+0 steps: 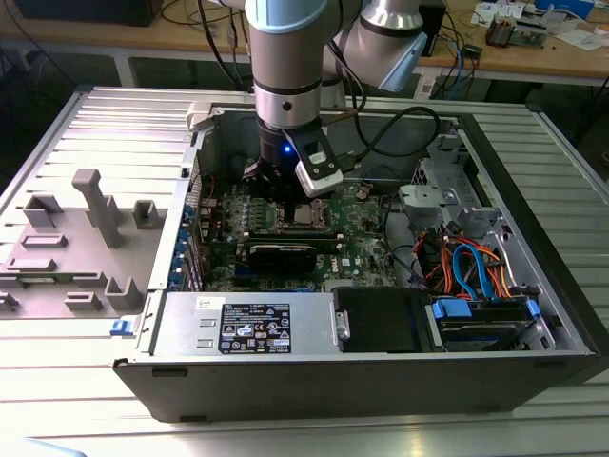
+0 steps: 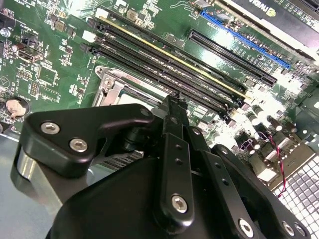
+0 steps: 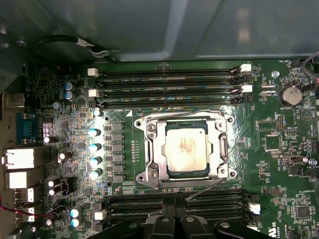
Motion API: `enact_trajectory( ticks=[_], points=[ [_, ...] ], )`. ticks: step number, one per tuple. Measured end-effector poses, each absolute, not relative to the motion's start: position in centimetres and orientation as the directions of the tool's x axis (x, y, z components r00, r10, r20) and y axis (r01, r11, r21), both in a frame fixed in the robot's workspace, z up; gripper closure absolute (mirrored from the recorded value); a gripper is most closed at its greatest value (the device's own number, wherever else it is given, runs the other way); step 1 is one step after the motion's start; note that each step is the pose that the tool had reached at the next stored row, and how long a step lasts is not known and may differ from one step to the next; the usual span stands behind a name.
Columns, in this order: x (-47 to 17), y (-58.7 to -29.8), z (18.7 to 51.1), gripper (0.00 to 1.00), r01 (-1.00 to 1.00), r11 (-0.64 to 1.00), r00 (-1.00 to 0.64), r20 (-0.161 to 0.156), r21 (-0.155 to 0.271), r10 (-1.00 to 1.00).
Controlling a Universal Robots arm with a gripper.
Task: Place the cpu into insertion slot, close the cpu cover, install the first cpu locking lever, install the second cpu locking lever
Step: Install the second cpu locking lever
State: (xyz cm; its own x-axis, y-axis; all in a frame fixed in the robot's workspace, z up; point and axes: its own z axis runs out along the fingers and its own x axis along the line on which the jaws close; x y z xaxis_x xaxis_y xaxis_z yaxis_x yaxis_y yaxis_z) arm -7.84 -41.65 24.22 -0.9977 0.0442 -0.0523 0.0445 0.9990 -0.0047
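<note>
In the first wrist view the cpu (image 3: 186,149), a dull silver square, lies in the insertion slot (image 3: 149,175). The silvery cpu cover (image 3: 222,148) is folded down around it. One wire locking lever (image 3: 184,117) lies flat along the side toward the memory slots. The other lever (image 3: 204,189) slants away from the socket's opposite side, its free end close to my gripper (image 3: 174,208). The black fingers are shut, with nothing visibly between them. In the second wrist view the gripper (image 2: 172,101) tip hangs at the socket's rim (image 2: 115,79). The exterior view shows the gripper (image 1: 276,188) low over the board beside the socket (image 1: 310,215).
The green motherboard (image 1: 362,252) sits inside an open computer case (image 1: 381,381). Long black memory slots (image 3: 169,82) flank the socket on two sides. Bundled cables (image 1: 466,267) and drive bays crowd the exterior view's right. A grey fixture plate (image 1: 76,238) lies at its left.
</note>
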Motion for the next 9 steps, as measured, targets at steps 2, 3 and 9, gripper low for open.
enact_trajectory(
  ticks=[2,3,9],
  points=[
    [-7.84,-41.65,24.22,0.89,0.044,0.999,-0.998,-0.052,-0.005,0.044],
    [-7.84,-41.66,24.22,0.89,0.044,0.999,-0.998,-0.052,-0.005,0.044],
    [-8.43,-41.65,24.08,0.89,0.044,0.999,-0.998,-0.052,-0.005,0.044]
  ],
)
